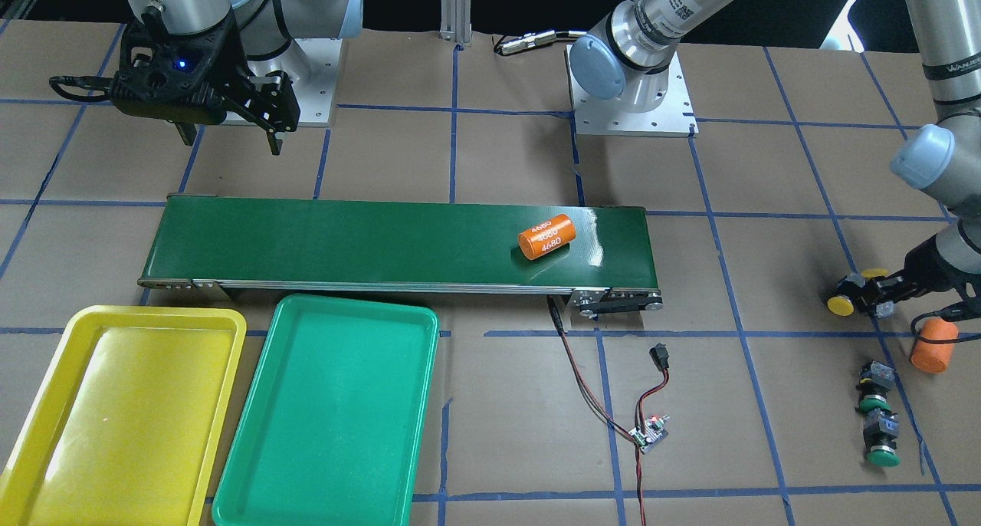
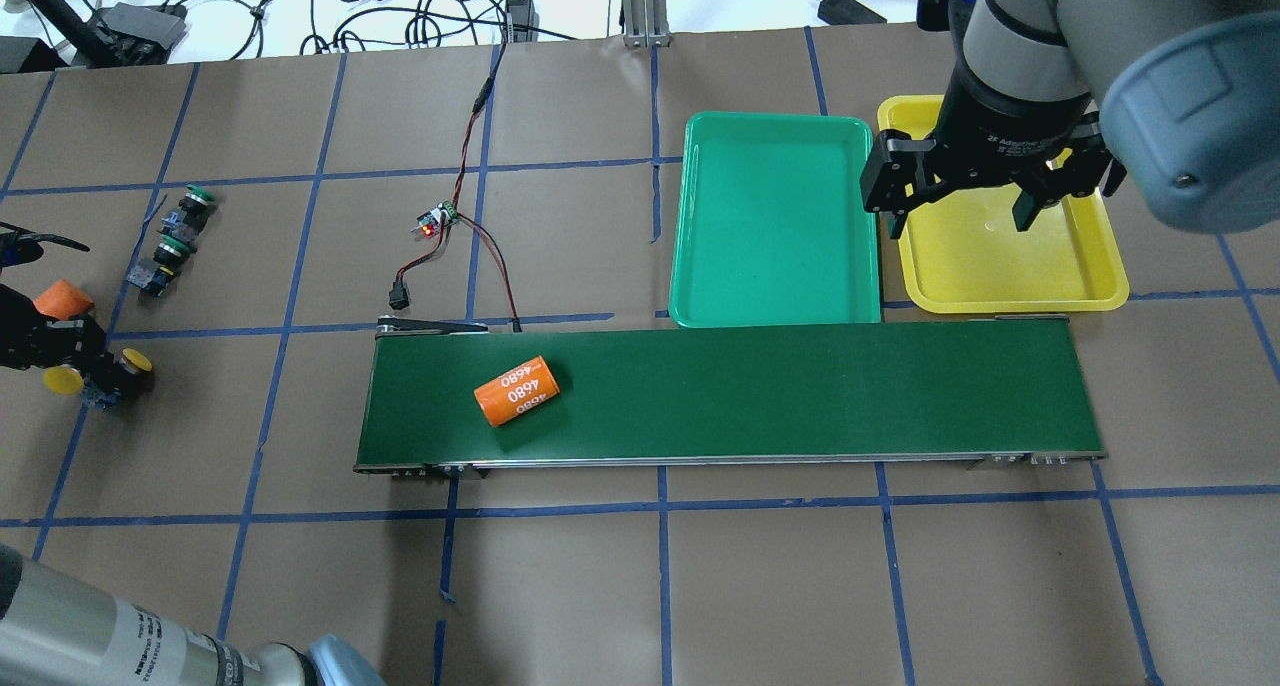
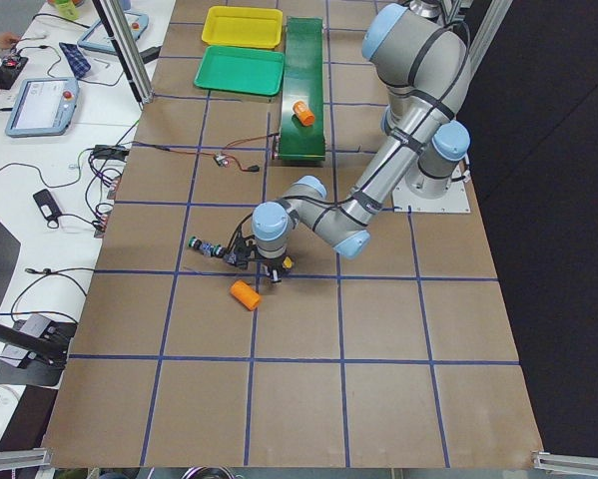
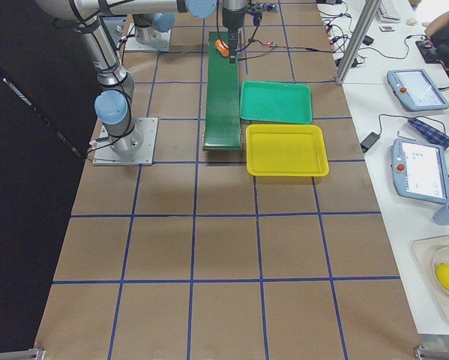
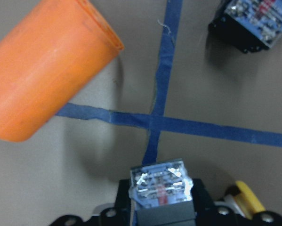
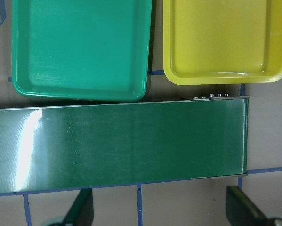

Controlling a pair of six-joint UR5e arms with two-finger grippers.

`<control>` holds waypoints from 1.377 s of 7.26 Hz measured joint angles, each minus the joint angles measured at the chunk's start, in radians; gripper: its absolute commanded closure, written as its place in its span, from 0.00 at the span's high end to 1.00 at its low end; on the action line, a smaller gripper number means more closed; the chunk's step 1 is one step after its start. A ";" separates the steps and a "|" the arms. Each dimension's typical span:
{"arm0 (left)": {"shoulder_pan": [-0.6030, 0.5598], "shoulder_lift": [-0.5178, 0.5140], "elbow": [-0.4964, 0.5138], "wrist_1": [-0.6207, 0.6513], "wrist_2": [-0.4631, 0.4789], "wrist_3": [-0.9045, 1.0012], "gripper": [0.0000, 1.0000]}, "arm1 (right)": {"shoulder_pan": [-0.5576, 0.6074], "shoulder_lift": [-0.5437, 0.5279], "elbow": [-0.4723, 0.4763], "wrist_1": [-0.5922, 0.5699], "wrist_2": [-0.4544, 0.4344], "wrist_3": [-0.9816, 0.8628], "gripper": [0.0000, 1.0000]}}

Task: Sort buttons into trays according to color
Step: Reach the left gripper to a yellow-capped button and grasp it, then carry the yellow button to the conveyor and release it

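Note:
My left gripper (image 1: 862, 292) is low at the table's end, shut on a yellow button (image 5: 162, 188) whose block body shows between the fingers. A second yellow button (image 1: 874, 273) lies right beside it. Two green buttons (image 1: 874, 388) (image 1: 881, 438) lie on the paper a little farther off. The yellow tray (image 1: 77, 327) and the green tray (image 1: 352, 304) sit side by side with nothing in them. My right gripper (image 2: 965, 221) hangs open with nothing in it above the end of the conveyor near the trays.
A dark green conveyor belt (image 1: 345, 238) carries an orange cylinder marked "4680" (image 1: 546, 236). Another orange cylinder (image 1: 935, 344) lies close to my left gripper. A small circuit board (image 1: 650, 434) with red-black wires lies by the belt's end.

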 measured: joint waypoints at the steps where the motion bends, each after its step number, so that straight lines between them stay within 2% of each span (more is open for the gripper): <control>1: -0.019 0.036 0.007 -0.030 0.036 -0.009 0.00 | 0.000 0.000 0.000 0.000 0.000 0.000 1.00; 2: -0.058 0.086 0.006 -0.078 0.057 -0.047 0.00 | 0.000 0.000 0.000 0.000 0.000 0.000 1.00; 4: -0.181 0.194 -0.039 -0.185 0.068 -0.281 0.00 | 0.000 0.000 0.000 0.000 0.000 0.000 1.00; 7: -0.465 0.315 -0.159 -0.221 0.070 -0.792 0.00 | 0.000 0.000 0.000 0.000 0.000 0.000 1.00; 9: -0.671 0.330 -0.203 -0.218 0.069 -1.146 0.00 | 0.000 0.000 0.000 0.001 0.000 0.000 1.00; 10: -0.753 0.327 -0.224 -0.213 0.069 -1.297 0.23 | 0.000 0.000 0.000 0.001 0.000 0.000 1.00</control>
